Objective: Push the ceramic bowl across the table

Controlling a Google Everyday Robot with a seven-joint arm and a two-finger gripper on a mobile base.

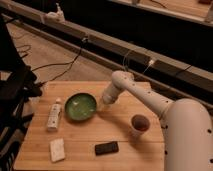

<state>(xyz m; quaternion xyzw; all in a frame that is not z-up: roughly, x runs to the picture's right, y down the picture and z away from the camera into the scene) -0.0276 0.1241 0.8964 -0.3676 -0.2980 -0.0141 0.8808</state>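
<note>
Camera view looks down on your tabletop (125,140) from the near side, with the robot's white body filling the near right corner. Your arm reaches from there across the right half of the wood and bends down toward the middle. Its hand (101,104) sits low at the right edge of the bowl (80,106), touching it or just beside it; you cannot tell which. You also cannot tell how far the hand is open, since the wrist covers it, and nothing shows it holding anything.

Your bowl lies left of centre on the tabletop, flat on the wood, green and glossy with a pale sheen inside. Just left of it stands a white tube (53,115), lying lengthwise with its cap pointing to the far side, close to the bowl's rim but apart from it. Near of the tube, by the near left corner, lies a pale block (57,149). A dark flat phone (106,148) lies near of the bowl, well apart from it. To the right, a white cup (140,124) with reddish liquid stands upright beneath your forearm, well clear of the bowl.

Beyond the far edge, cables trail over the floor.
</note>
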